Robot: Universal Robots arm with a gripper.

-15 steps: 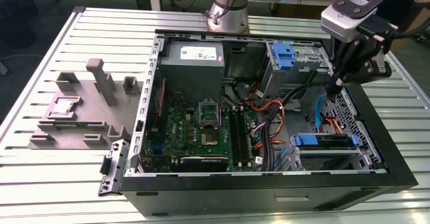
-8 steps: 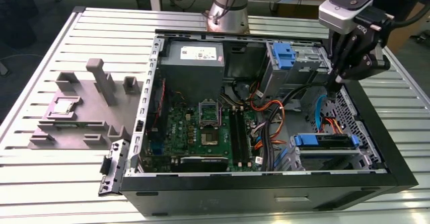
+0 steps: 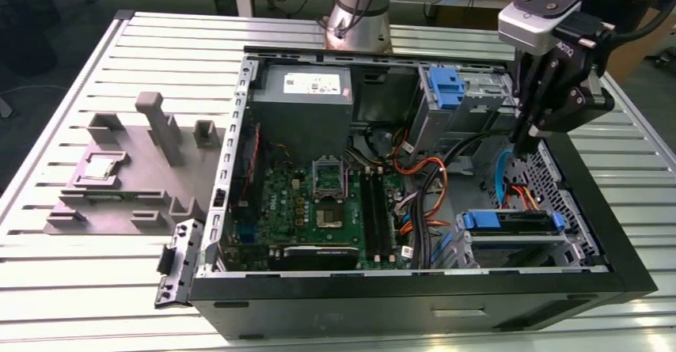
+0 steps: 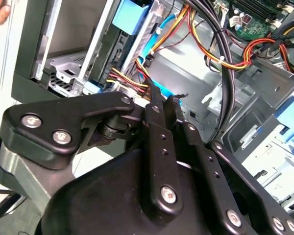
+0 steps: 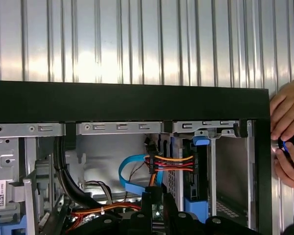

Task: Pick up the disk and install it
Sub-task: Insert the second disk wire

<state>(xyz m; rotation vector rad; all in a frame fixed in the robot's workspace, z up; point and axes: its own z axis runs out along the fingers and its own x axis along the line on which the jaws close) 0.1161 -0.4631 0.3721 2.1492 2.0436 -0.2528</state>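
Gripper [image 3: 525,140], fingers closed and empty, hangs inside the computer case [image 3: 423,289]; hard disk [image 3: 512,223] sits below it in the drive bay, apparently installed.

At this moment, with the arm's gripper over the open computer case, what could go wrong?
1. The black gripper hangs close to the orange, red and yellow cable bundle; it could snag the wires.
2. A person's hand rests at the black case's edge, possibly within the arm's reach.
3. The black disk in blue rails lies beside loose cables that may catch.
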